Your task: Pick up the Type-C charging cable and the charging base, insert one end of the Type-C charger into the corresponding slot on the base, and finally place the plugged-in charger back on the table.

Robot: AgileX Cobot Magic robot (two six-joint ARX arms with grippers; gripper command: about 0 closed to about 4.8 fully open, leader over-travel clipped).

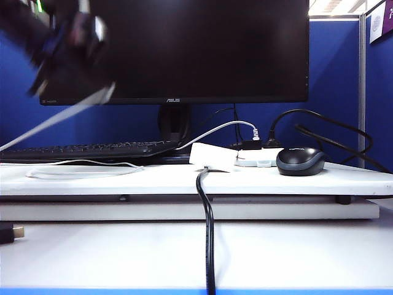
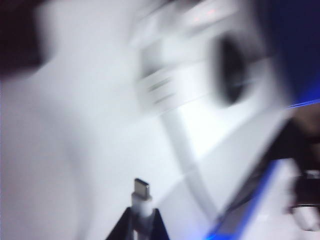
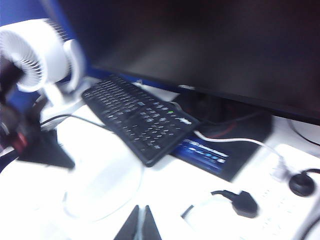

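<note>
The left gripper [image 2: 142,216], raised at upper left, pinches the charging cable [image 2: 141,196] plug-outward, while the charging base [image 1: 213,157] lies lower right, nearer the right gripper [image 3: 141,220], pressed together empty.

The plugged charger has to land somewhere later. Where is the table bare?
Bare: table front strip either side of the black cable. Crowded: raised board around charging base, mouse, Type-C charging cable loop.
</note>
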